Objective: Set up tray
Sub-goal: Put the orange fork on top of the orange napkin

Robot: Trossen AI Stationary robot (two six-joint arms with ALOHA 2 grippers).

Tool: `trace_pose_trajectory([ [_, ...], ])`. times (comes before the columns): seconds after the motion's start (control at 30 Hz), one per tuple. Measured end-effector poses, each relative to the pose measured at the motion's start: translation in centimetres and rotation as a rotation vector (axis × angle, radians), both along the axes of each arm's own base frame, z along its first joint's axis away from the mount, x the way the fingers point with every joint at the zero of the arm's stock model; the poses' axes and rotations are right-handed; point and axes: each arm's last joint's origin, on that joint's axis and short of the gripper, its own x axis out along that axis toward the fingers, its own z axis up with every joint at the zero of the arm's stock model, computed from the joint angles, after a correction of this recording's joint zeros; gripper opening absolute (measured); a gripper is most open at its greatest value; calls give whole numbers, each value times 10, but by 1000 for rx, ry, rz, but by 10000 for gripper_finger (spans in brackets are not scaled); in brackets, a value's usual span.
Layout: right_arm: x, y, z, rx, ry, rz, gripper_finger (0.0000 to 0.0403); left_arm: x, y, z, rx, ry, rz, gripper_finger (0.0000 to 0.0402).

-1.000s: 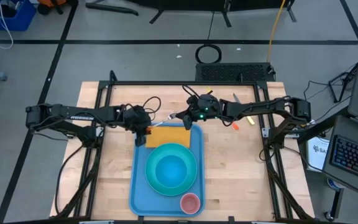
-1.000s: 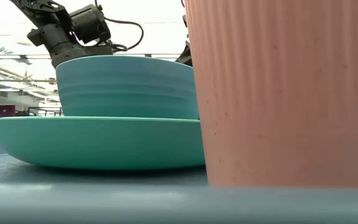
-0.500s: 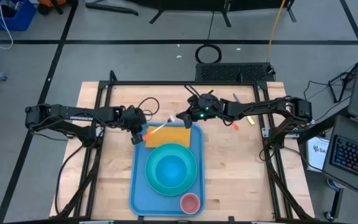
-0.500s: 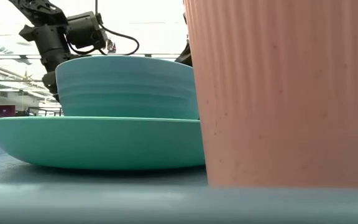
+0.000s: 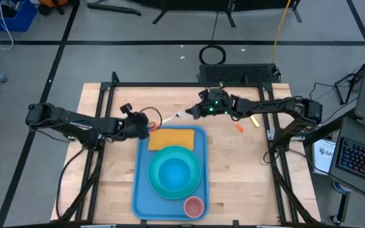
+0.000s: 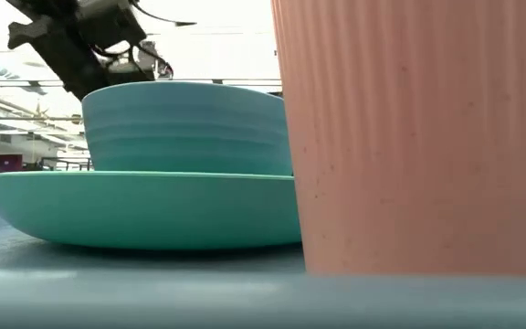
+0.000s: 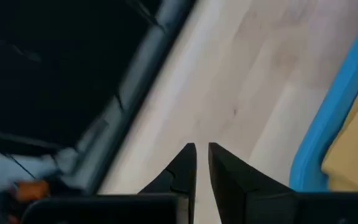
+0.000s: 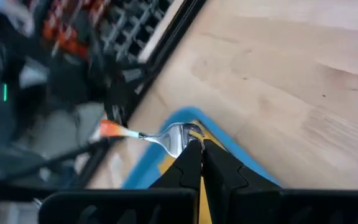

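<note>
I'm looking at two dark, nearly black arms, slim and jointed. The left arm (image 5: 75, 121) is trailing a looping black cable near its wrist. The right arm (image 5: 271, 107) is glowing green from a tiny light by its wrist. Each gripper's fingers (image 7: 180, 174) are showing as matte black tapered wedges.

Evenly lit from overhead, with soft, faint shadows on the wooden table (image 5: 233, 171). Blown-out bright backdrop at table height. Close pink cup (image 6: 418, 137) soft, out of focus. Motion-smeared wrist views, especially the dark frame (image 7: 135, 68) and room clutter; fork (image 8: 166, 135) fairly sharp.
</note>
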Motion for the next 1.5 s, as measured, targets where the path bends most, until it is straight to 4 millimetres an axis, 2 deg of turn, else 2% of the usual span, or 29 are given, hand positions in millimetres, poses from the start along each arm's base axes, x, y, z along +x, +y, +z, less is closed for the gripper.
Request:
trace_pose_trajectory([
  [0.23,-6,-9,-1,81,-53,8,1,3,-33,1,173,-10,-155,47],
  [0.43,-13,-23,0,181,-74,62,0,-4,-57,6,327,-119,-110,47],
  [0.6,-16,-28,-1,218,-71,89,0,-7,-75,10,341,-211,-142,47],
  [0.87,-18,-28,-3,253,-47,104,0,-6,-102,18,443,-53,-421,47],
  [1.07,-19,-28,-7,279,-11,92,0,-2,-109,26,538,6,-500,47],
  [1.3,-18,-25,-7,293,-6,93,0,2,-106,26,528,38,-562,48],
  [1.5,-18,-25,-7,295,-6,95,0,2,-104,25,527,48,-558,100],
])
